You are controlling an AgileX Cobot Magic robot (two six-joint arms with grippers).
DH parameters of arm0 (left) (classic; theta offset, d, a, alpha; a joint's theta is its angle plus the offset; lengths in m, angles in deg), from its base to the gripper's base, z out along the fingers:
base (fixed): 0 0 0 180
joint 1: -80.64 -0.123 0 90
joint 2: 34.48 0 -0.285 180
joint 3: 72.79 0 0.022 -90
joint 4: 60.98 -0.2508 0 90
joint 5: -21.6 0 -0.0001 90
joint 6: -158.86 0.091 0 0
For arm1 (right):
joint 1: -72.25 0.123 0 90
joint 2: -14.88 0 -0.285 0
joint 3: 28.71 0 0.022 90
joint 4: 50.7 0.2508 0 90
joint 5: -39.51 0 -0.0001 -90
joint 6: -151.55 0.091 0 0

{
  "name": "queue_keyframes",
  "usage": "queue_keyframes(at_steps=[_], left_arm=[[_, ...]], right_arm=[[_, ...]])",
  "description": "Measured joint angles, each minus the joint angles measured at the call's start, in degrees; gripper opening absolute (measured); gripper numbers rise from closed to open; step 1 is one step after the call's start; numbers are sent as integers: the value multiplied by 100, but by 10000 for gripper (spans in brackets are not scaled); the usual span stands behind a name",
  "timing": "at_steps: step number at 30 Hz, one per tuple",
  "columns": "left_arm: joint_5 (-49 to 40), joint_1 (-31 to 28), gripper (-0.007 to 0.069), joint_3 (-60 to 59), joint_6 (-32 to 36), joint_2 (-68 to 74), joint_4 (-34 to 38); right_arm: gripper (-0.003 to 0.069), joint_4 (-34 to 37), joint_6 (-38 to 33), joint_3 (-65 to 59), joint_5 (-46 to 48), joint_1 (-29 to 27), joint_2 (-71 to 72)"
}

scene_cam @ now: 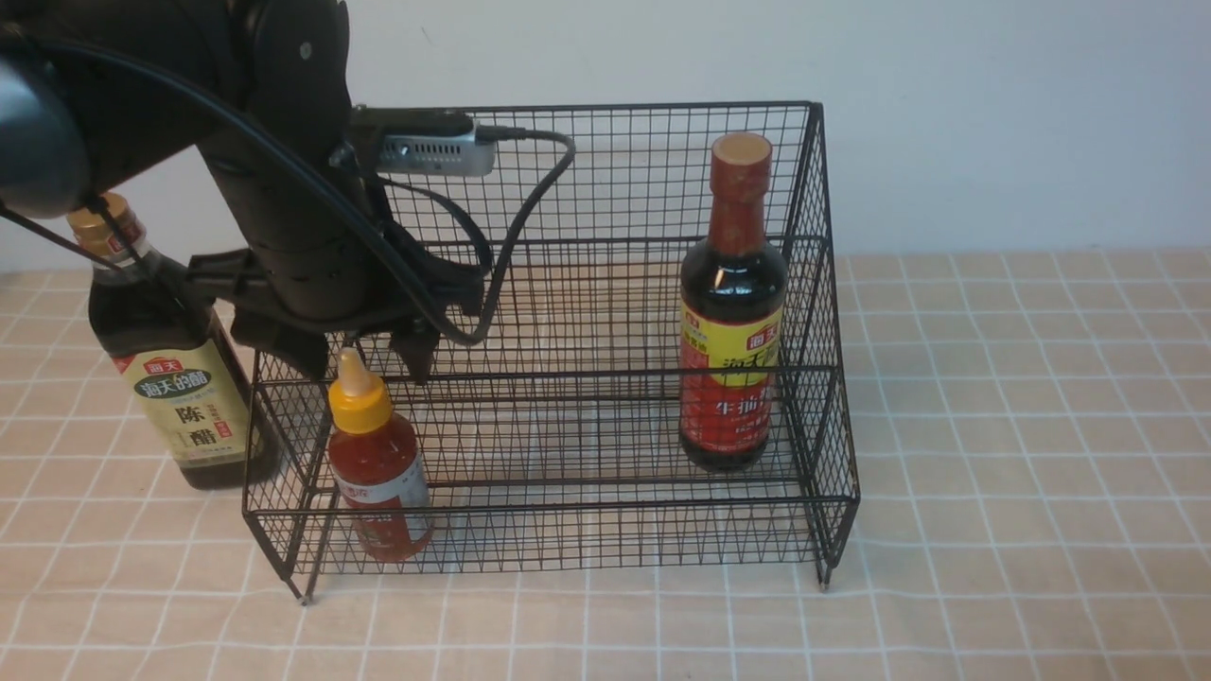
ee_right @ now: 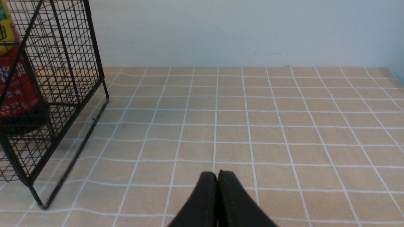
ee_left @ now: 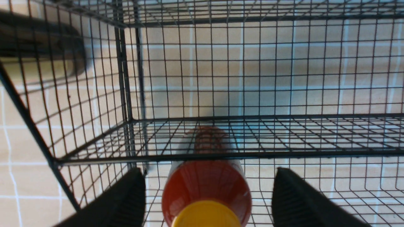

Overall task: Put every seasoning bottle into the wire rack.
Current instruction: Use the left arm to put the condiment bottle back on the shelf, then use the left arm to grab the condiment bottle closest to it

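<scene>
The black wire rack stands mid-table. A small red bottle with a yellow nozzle cap stands upright in the front tier at the rack's left end. My left gripper hangs open just above it, one finger on each side of the cap and clear of it; the left wrist view shows the bottle between the spread fingers. A tall dark bottle with a red neck stands inside the rack at the right end. The gold-capped dark bottle stands on the table outside the rack's left side. My right gripper is shut and holds nothing.
A checked beige tablecloth covers the table, and a white wall runs behind it. In the right wrist view the rack's right end stands off to one side, with the red-labelled bottle behind its mesh.
</scene>
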Motion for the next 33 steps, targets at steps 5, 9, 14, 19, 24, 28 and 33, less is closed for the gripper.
queue_keyframes(at_steps=[5, 9, 14, 19, 24, 28, 33], left_arm=[[-13, 29, 486, 690, 138, -453, 34], [-18, 21, 358, 1046, 151, -963, -281], [-140, -480, 47, 1097, 218, -1810, -942], [-168, -1755, -6, 1117, 633, -2046, -388], [-171, -2675, 5, 1117, 1069, -1586, 453], [-171, -2838, 71, 1117, 1242, -1167, 614], [-166, -2843, 252, 1108, 1413, -830, 925]], right_arm=[[-13, 0, -5, 0, 0, 0, 0], [-13, 0, -5, 0, 0, 0, 0], [-13, 0, -5, 0, 0, 0, 0], [-13, 0, -5, 0, 0, 0, 0], [-14, 0, -5, 0, 0, 0, 0], [-14, 0, -5, 0, 0, 0, 0], [-14, 0, 0, 0, 0, 0, 0]])
